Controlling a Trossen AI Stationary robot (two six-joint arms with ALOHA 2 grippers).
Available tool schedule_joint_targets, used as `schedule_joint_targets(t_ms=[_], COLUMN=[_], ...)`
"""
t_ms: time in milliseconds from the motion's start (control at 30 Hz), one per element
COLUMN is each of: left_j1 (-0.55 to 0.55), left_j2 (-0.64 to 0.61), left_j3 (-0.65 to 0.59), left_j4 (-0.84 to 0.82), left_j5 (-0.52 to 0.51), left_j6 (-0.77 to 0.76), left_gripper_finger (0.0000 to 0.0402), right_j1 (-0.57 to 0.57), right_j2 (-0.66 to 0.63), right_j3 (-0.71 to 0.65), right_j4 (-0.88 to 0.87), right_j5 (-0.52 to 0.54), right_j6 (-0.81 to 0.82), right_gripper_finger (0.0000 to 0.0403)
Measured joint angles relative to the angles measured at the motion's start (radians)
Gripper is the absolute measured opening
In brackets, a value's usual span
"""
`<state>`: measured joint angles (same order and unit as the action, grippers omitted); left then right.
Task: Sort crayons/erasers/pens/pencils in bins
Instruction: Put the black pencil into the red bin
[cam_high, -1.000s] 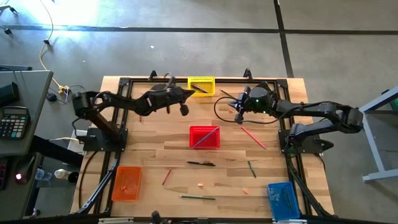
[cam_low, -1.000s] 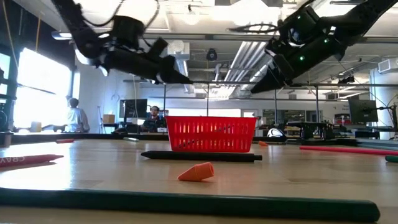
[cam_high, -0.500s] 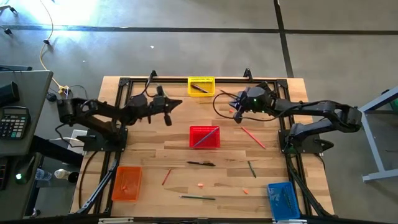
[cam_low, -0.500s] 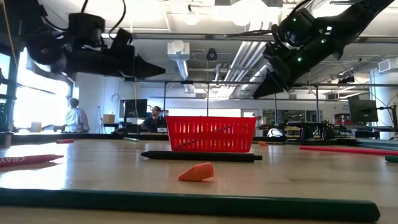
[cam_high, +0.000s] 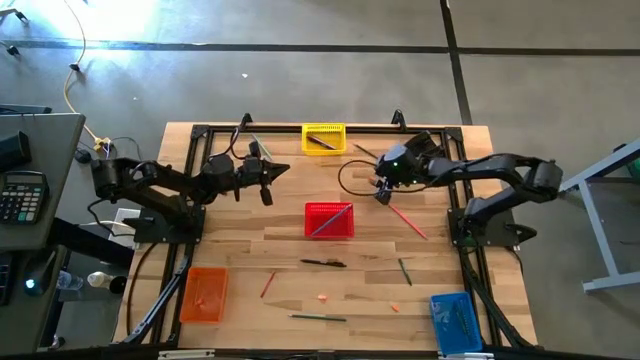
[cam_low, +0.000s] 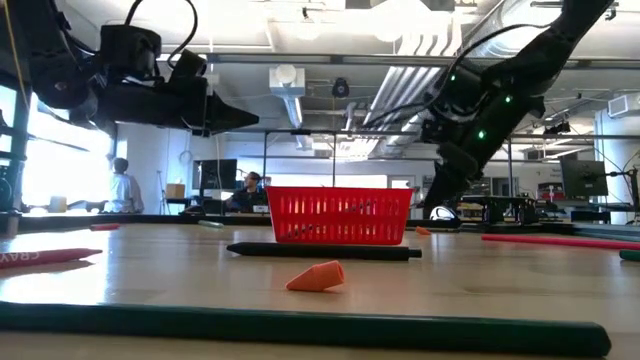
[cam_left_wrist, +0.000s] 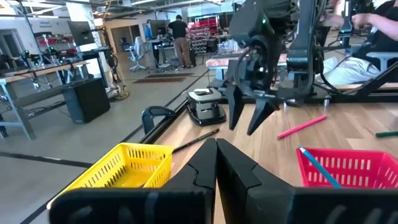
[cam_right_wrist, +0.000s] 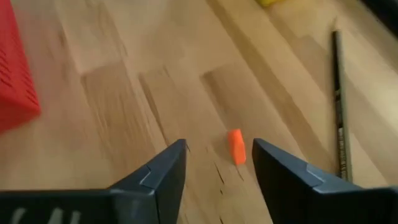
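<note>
Above eraser (cam_right_wrist: 235, 146): right gripper (cam_right_wrist: 214, 163) (spread).

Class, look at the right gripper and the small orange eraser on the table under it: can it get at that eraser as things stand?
Probably yes. The right gripper is open above the eraser, which lies alone on bare table; nothing stands between them.

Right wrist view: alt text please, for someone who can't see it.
The right gripper, fingers open, hangs over the wooden table with a small orange eraser just ahead between its fingertips. A red bin edge and a thin dark pencil flank the scene.
</note>
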<state>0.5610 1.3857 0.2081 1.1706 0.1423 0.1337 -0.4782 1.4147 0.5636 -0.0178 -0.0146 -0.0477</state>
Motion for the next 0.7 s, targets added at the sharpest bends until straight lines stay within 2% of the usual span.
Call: schedule_joint_targets(t_ms=[167, 333, 700], left_j1=[0.000, 0.000, 0.000], left_j2=[0.000, 0.001, 0.001], left_j3=[0.000, 0.000, 0.000], left_j4=[0.000, -0.001, 0.000], left_j5=[0.003, 0.004, 0.004], left_j6=[0.000, 0.000, 0.022], left_gripper_finger=[0.0000, 0.0000, 0.0000], right_j1=[-0.013, -0.074, -0.238], right_j2=[0.042, 0.046, 0.075], right_j3=[0.000, 0.010, 0.123], right_j4=[0.007, -0.003, -0.160], right_j5=[0.073, 0.119, 0.111], right_j6=[0.007, 0.058, 0.074], right_gripper_finger=[0.0185, 0.0185, 0.0185])
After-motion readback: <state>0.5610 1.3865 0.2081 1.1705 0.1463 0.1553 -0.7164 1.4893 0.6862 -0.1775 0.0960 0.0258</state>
